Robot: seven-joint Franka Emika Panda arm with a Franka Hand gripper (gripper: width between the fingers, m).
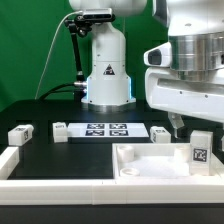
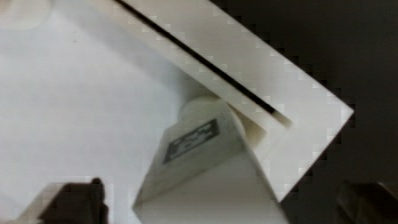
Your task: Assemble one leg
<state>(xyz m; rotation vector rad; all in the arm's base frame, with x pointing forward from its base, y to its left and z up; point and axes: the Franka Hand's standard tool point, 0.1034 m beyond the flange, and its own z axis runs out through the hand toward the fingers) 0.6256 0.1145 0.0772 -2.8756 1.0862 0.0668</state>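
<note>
One leg [image 1: 200, 150], a white post with a square tag, stands upright at a corner of the big white tray-like part [image 1: 150, 170] on the exterior view's right. My gripper [image 1: 180, 122] hangs just above and beside it. In the wrist view the leg [image 2: 205, 150] lies between my two dark fingers [image 2: 71, 203], with a gap on each side. The gripper [image 2: 217, 205] is open and holds nothing. The tray-like part [image 2: 89, 90] fills much of the wrist view.
Three more legs lie on the black table: one at the far left [image 1: 20, 133], one left of the marker board [image 1: 60, 129], one right of it [image 1: 160, 132]. The marker board [image 1: 105, 128] lies mid-table. The robot base [image 1: 105, 70] stands behind. A white border [image 1: 10, 160] edges the table.
</note>
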